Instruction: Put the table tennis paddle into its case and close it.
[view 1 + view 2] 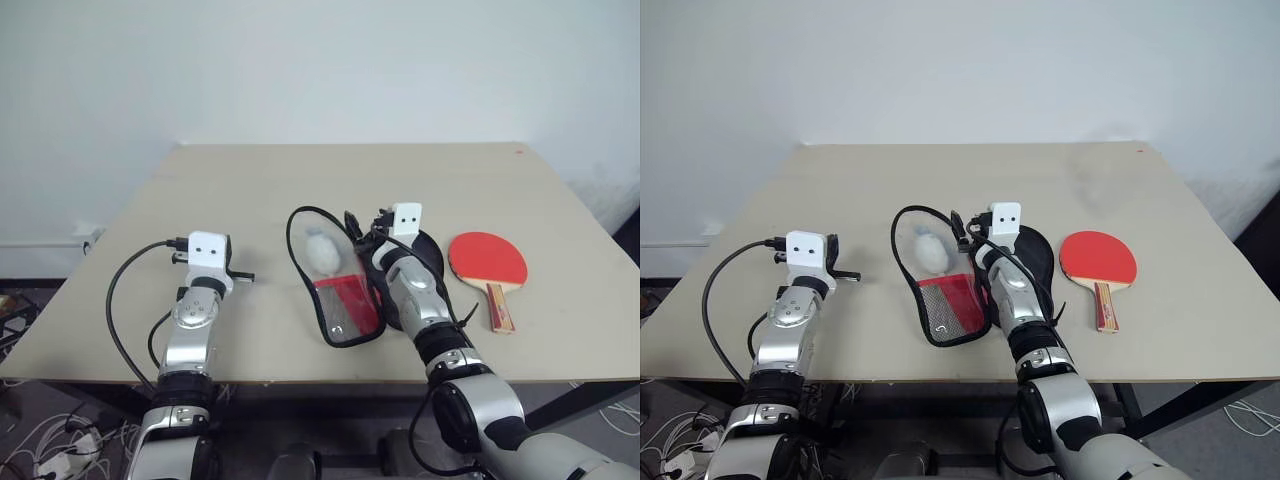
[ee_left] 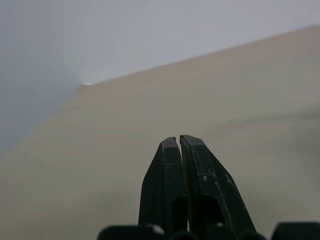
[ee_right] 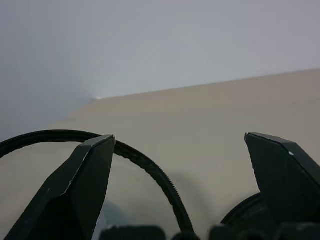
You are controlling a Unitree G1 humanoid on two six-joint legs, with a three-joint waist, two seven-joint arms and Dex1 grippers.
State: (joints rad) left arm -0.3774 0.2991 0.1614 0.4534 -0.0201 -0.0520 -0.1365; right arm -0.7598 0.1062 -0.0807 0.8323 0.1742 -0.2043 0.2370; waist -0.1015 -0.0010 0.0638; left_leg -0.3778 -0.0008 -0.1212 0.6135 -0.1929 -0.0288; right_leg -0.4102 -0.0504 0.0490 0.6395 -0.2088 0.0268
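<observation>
The left arm reaches forward on the left side, its wrist held about level. The left gripper (image 2: 180, 142) points straight ahead with its two black fingers pressed together and nothing between them. The right arm reaches forward and slightly to the left, nearer the middle. The right gripper (image 3: 180, 142) has its fingers (image 3: 82, 180) spread wide apart and empty.

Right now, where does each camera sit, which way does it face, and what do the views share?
Head stereo pair: looks forward and down over both arms at the table, open case, paddle.
Left wrist: along the shut left gripper across bare tabletop.
Right wrist: along the open right gripper over the case's rim.
Shared: both wrist views show tabletop and wall.
</observation>
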